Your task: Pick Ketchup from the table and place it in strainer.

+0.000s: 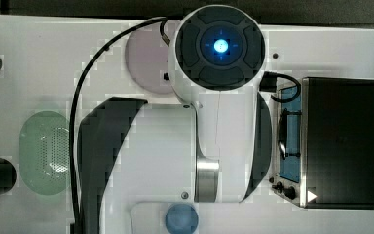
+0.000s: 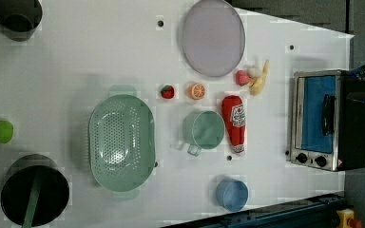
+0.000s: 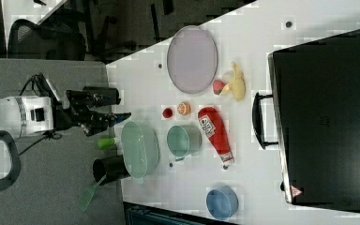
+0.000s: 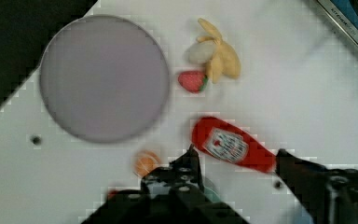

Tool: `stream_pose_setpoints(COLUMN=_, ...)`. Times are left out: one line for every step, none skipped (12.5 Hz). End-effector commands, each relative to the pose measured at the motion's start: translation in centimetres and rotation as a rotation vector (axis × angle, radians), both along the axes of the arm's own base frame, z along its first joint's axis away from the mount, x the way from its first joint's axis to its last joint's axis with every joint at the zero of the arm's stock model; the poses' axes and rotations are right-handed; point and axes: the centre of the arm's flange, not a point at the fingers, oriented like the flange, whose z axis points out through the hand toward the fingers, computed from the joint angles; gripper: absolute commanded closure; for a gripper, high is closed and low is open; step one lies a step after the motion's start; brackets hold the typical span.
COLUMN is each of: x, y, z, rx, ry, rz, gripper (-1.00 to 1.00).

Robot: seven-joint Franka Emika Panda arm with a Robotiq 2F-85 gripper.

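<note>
- Gripper (image 4: 235,161) hangs above the table (image 2: 100,57), its two fingers (image 4: 191,163) spread moderately wide with nothing between them and touching nothing.
- Ketchup (image 2: 234,123) lies flat on the table, just beside the light green cup (image 2: 204,130), on the side away from the strainer (image 2: 122,142).
- Strainer sits well apart from the ketchup, beyond the cup.
- Orange slice (image 2: 196,90) and strawberry (image 2: 167,91) lie near the cup.

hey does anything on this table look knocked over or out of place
The Ketchup bottle lies flat on its side between the light green cup and the toaster oven, not upright. Nothing looks spilled or broken; the strainer is empty.
</note>
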Motion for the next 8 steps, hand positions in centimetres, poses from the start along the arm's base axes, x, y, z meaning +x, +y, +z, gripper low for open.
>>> stream_pose_setpoints(x=-8.1, y=-3.4, z=5.1, rx=0.005, ry=0.024, rz=0.027, gripper=-0.59)
stream_pose_setpoints(x=-8.0, y=-3.4, z=5.0, rx=0.005, ry=0.027, rz=0.029, gripper=-0.81)
stream_pose_setpoints(x=-7.9, y=-3.3, z=4.6, rx=0.006, ry=0.034, rz=0.039, gripper=-0.99)
stream_pose_setpoints(x=-7.8, y=-3.2, z=3.9, rx=0.007, ry=0.048, rz=0.054, gripper=-1.00)
stream_pose_setpoints(x=-7.6, y=-3.1, z=2.9, rx=0.010, ry=0.070, rz=0.071, gripper=-1.00)
stream_pose_setpoints(x=-7.4, y=-3.0, z=1.6, rx=0.014, ry=0.095, rz=0.090, gripper=-1.00)
stream_pose_setpoints(x=-7.1, y=-2.7, z=0.2, rx=0.018, ry=0.124, rz=0.113, gripper=-1.00)
stream_pose_setpoints(x=-6.8, y=-2.5, z=-1.4, rx=0.022, ry=0.155, rz=0.132, gripper=-1.00)
